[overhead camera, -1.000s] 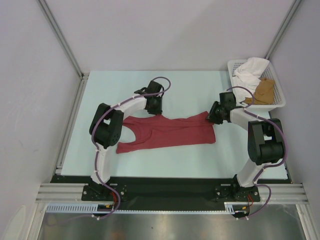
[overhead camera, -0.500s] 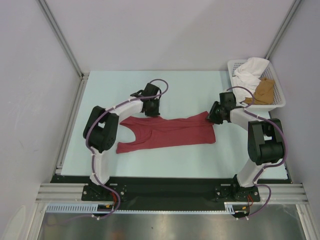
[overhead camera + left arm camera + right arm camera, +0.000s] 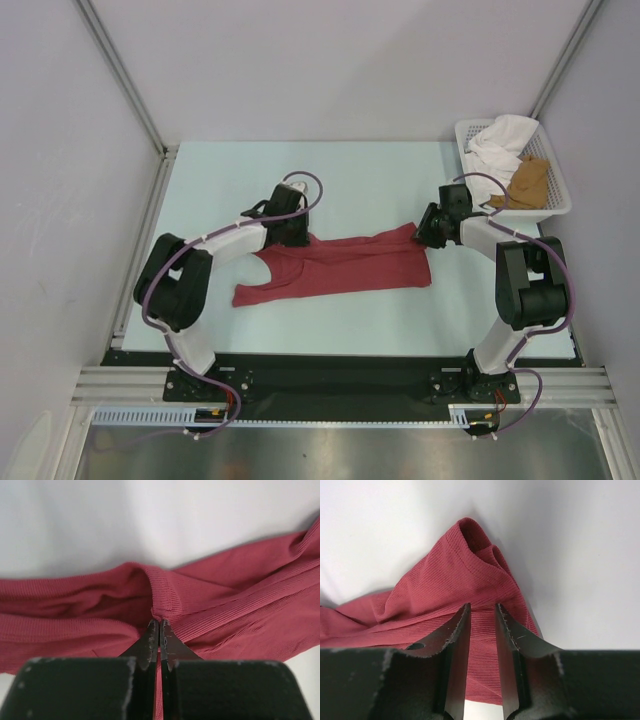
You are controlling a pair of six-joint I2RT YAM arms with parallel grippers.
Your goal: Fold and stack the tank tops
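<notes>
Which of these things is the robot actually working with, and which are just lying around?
Part of the job:
- red top, pinched by the left gripper
- tan top, in the basket

Just lying about:
- the basket itself
- white cloth in it

Left tool [image 3: 159, 622] pinched shut, low; right tool [image 3: 482, 606] nearly closed, low

Overhead camera looks down; wrist cameras, close-up, share the red top [image 3: 225, 605].
</notes>
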